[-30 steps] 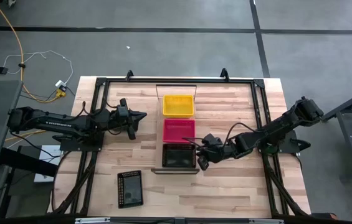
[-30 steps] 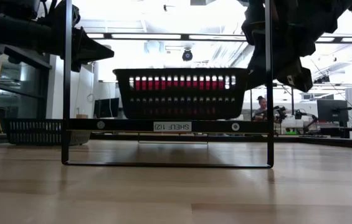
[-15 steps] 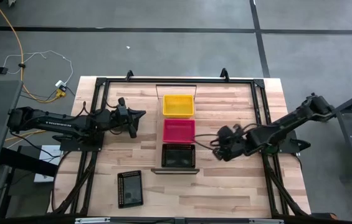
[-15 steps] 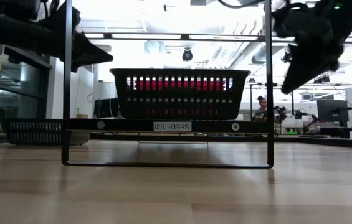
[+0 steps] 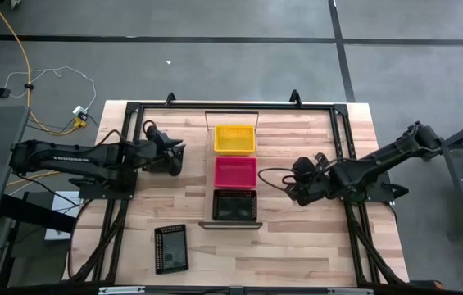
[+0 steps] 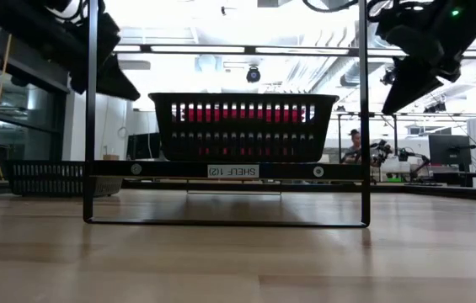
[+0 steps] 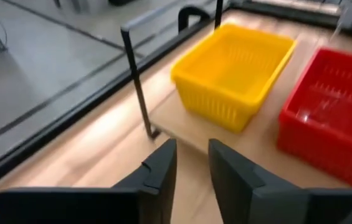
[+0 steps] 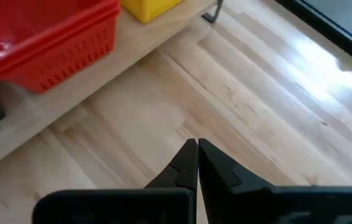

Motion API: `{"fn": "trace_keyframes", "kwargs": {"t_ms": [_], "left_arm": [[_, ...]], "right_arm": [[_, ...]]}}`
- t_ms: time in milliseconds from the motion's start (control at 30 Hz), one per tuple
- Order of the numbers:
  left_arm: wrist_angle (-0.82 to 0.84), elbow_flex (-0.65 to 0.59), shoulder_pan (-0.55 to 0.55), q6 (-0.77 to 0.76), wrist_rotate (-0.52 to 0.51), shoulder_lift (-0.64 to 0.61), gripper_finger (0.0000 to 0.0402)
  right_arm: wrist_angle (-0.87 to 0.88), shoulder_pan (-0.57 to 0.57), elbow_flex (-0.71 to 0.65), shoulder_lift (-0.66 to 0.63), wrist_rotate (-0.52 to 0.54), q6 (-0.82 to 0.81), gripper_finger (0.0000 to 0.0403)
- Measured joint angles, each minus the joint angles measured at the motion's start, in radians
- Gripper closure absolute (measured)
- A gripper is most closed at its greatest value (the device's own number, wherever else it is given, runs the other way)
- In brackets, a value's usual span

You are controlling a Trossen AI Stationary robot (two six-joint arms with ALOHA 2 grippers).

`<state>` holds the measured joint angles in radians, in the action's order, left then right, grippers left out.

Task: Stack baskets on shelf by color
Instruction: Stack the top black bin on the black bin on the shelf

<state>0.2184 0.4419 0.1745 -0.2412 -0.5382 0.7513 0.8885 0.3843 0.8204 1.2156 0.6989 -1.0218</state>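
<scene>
Shelf [image 5: 260, 184] at table centre carrying yellow basket [image 5: 235, 138] far, red basket [image 5: 236, 172] middle, black basket [image 5: 236, 205] near. Second black basket [image 5: 170, 248] on tabletop, near left, off shelf. Left gripper [image 7: 191, 163] left of yellow basket, fingers slightly apart, empty. Right gripper [image 8: 197, 163] right of shelf, fingers together, empty.

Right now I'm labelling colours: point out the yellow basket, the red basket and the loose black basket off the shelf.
yellow basket [image 5: 234, 138], high view, middle of its floor.
red basket [image 5: 235, 172], high view, middle of its floor.
loose black basket [image 5: 170, 248], high view, centre of its floor, on the tabletop.
</scene>
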Motion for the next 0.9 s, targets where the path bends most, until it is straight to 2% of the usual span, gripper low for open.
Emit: {"fn": "trace_keyframes", "kwargs": {"t_ms": [300, 567, 733, 900], "left_arm": [[0.089, 0.0, 0.0, -0.018, 0.003, 0.0, 0.0291], [0.126, 0.0, 0.0, -0.06, 0.066, 0.0, 0.0286], [0.138, 0.0, 0.0, -0.106, 0.094, 0.0, 0.0286], [0.116, 0.0, 0.002, -0.131, 0.072, 0.0, 0.0286]], "right_arm": [[-0.307, -0.177, -0.001, 0.0, -0.201, 0.36, 0.0403], [-0.464, -0.388, -0.013, 0.0, -0.347, 0.598, 0.0403], [-0.697, -0.509, -0.17, 0.0, -0.512, 0.687, 0.0403], [-0.963, -0.603, -0.327, 0.001, -0.582, 0.683, 0.0403]]}}
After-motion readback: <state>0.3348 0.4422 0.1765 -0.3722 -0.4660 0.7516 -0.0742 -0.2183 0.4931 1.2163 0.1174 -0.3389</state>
